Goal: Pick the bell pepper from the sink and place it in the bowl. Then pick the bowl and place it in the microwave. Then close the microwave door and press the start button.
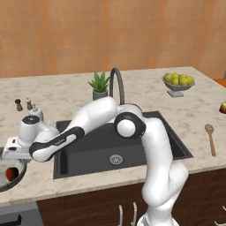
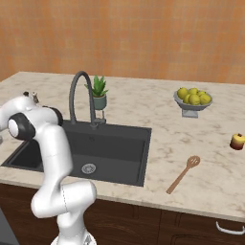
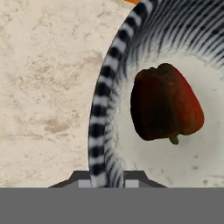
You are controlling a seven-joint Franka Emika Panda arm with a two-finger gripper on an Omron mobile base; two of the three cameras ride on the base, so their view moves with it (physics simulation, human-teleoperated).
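The bell pepper (image 3: pixel 164 105), orange-red with a short green stem, lies inside the bowl (image 3: pixel 103 100) on its pale speckled floor. In the hand view my gripper (image 3: pixel 107 181) straddles the bowl's striped rim, one fingertip on each side and both close against it. In the left base view the bowl (image 1: pixel 5 183) sits on the counter at the far left, left of the sink (image 1: pixel 145 148), with the bell pepper (image 1: pixel 11 173) showing red inside. My arm reaches left over it, and the hand (image 1: pixel 15 148) is just above the rim. The microwave and its door are out of view.
A dark arched faucet (image 1: pixel 117 84) and a potted plant (image 1: pixel 100 86) stand behind the sink (image 2: pixel 110 143). A footed bowl of yellow fruit (image 1: pixel 178 82), a wooden spoon (image 1: pixel 211 137) and a red-yellow fruit (image 2: pixel 237 141) lie on the right counter. Shakers (image 1: pixel 18 104) stand at the back left.
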